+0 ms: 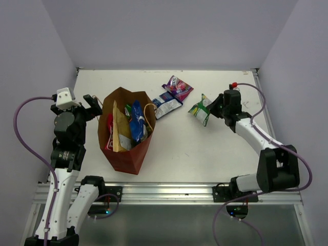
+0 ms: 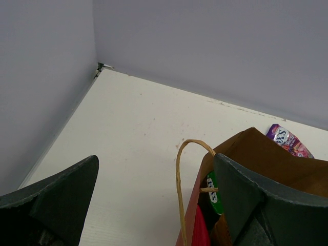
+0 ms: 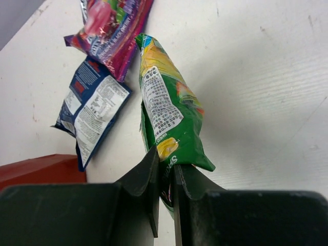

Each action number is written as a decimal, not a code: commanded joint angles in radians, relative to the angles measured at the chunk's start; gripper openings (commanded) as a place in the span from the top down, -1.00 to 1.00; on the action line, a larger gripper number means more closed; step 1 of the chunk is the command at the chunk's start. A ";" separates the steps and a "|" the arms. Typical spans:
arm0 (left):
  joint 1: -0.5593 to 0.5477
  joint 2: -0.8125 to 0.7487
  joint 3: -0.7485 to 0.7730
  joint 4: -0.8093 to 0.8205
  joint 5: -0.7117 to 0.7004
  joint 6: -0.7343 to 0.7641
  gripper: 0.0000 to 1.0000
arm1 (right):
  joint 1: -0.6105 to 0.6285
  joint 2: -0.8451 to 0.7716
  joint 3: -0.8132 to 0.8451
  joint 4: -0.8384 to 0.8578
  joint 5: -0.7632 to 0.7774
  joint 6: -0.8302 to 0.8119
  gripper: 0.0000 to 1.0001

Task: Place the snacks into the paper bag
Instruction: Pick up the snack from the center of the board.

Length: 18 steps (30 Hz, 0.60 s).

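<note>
Robotics lab cell. My left arm (image 1: pixel 64 154) and right arm (image 1: pixel 256 138) bolted side by side to slotted aluminium rail (image 1: pixel 164 190) along near edge of bench (image 1: pixel 205 148). Bench top plain white, scuffed, speckled with small marks. Bare pale grey panels (image 1: pixel 169 31) box it in at far edge and both side edges. Small metal bracket (image 2: pixel 101 66) sits in far left corner. Purple cables (image 1: pixel 15 122) loop loose off both arms. Wrist camera looks out past my left claw (image 2: pixel 156 159).

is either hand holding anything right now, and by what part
The right hand pinches the green packet by one end. The left hand is open and holds nothing.
</note>
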 commanded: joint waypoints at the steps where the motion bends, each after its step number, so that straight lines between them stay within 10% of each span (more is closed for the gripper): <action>1: -0.008 -0.004 -0.006 0.046 0.009 0.011 -0.94 | -0.001 -0.090 0.087 -0.076 0.037 -0.105 1.00; 18: -0.008 -0.008 -0.007 0.048 0.009 0.014 -0.93 | 0.151 -0.123 0.533 -0.246 -0.026 -0.400 1.00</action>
